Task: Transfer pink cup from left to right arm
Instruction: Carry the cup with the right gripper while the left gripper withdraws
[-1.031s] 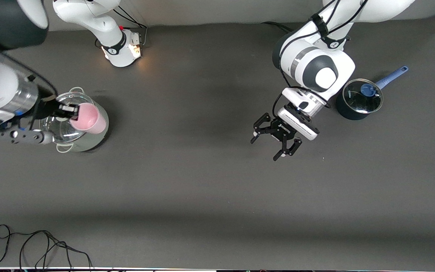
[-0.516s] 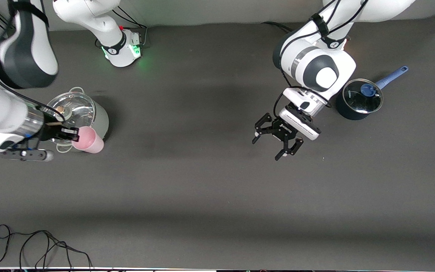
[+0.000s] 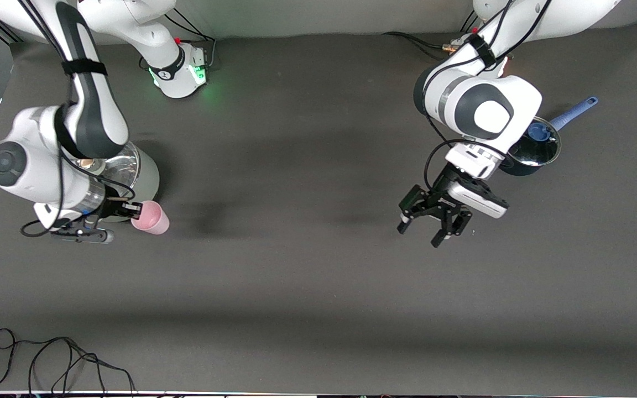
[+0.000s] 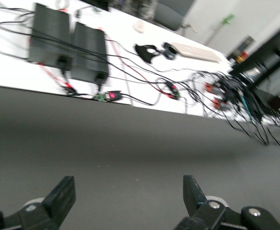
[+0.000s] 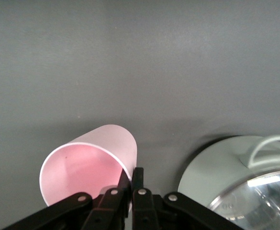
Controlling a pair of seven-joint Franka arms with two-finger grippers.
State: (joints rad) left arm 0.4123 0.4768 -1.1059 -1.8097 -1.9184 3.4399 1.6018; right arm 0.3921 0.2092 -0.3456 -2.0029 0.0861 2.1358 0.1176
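Note:
The pink cup (image 3: 153, 218) hangs tilted over the table beside the pale pot (image 3: 142, 168), with my right gripper (image 3: 135, 210) shut on its rim. In the right wrist view the cup (image 5: 84, 165) shows its open mouth, and one finger of the right gripper (image 5: 131, 178) sits inside the wall and the other outside. My left gripper (image 3: 433, 225) hovers open over the table near the dark saucepan (image 3: 539, 150). The left wrist view shows the left gripper (image 4: 128, 194) with nothing between its spread fingers (image 4: 63, 194).
The pale pot with a glass lid (image 5: 254, 187) stands at the right arm's end. The dark saucepan has a blue handle (image 3: 575, 110) and is partly hidden by the left arm. A black cable (image 3: 47, 359) lies at the table's near edge.
The right arm has carried the cup from over the pale pot's lid down beside the pot, toward the front camera. The left arm has drifted a little toward its own end, still open.

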